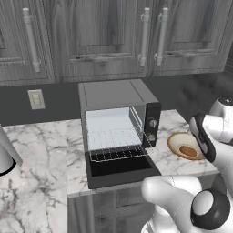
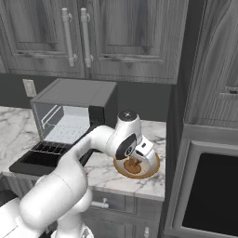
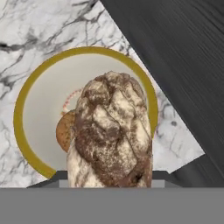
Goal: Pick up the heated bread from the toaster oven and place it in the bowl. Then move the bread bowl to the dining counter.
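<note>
Bread [image 3: 111, 135] gripped in part-open fingers [image 2: 135, 162] above bowl [image 3: 39, 109], flat brown piece [image 1: 187, 150] inside, oven [image 1: 116, 125] open, marble counter [image 1: 36, 154]

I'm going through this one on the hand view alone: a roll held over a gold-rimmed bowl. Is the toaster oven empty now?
Observer: Yes. The left base view shows the boxy grey toaster oven with its wire rack bare.
Operator: Door shut?
Observer: No, its dark glass door lies folded down, open.
Operator: Where is the bowl relative to it?
Observer: The wide tan-gold bowl sits on the white marble worktop, just right of the oven.
</note>
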You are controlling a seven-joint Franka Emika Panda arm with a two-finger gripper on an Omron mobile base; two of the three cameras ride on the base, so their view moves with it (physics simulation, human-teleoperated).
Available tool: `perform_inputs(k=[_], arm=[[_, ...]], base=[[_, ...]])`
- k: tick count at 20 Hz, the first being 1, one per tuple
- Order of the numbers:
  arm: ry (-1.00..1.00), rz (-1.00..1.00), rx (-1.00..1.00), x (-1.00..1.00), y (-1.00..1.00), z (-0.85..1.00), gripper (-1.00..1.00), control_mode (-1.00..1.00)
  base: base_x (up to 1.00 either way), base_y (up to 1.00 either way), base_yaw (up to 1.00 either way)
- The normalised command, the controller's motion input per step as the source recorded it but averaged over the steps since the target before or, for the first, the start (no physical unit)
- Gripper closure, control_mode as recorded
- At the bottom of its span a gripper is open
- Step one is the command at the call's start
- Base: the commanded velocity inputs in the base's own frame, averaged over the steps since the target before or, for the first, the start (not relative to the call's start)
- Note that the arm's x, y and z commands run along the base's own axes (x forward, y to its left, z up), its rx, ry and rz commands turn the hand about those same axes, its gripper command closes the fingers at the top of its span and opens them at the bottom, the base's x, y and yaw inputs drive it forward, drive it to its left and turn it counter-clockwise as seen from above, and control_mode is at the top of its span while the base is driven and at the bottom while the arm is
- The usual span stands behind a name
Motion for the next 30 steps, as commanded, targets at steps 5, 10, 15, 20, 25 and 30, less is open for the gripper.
perform_inputs(k=[5,10,15,20,25,30], arm=[[-0.02,0.01,0.00,0.21,-0.09,-0.24,1.00,-1.00],[-0.06,0.00,-0.01,0.45,0.00,-0.15,1.00,-1.00],[-0.02,0.01,0.00,0.42,0.00,-0.22,1.00,-1.00],[0.00,0.01,0.00,0.24,0.01,-0.20,-1.00,-1.00],[0.00,0.00,0.00,0.00,0.00,0.02,-1.00,-1.00],[0.00,-0.01,0.00,-0.10,0.03,0.12,-1.00,-1.00]], base=[[0.00,0.00,0.00],[0.00,0.00,0.00],[0.00,0.00,0.00],[0.00,0.00,0.00],[0.00,0.00,0.00],[0.00,0.00,0.00]])
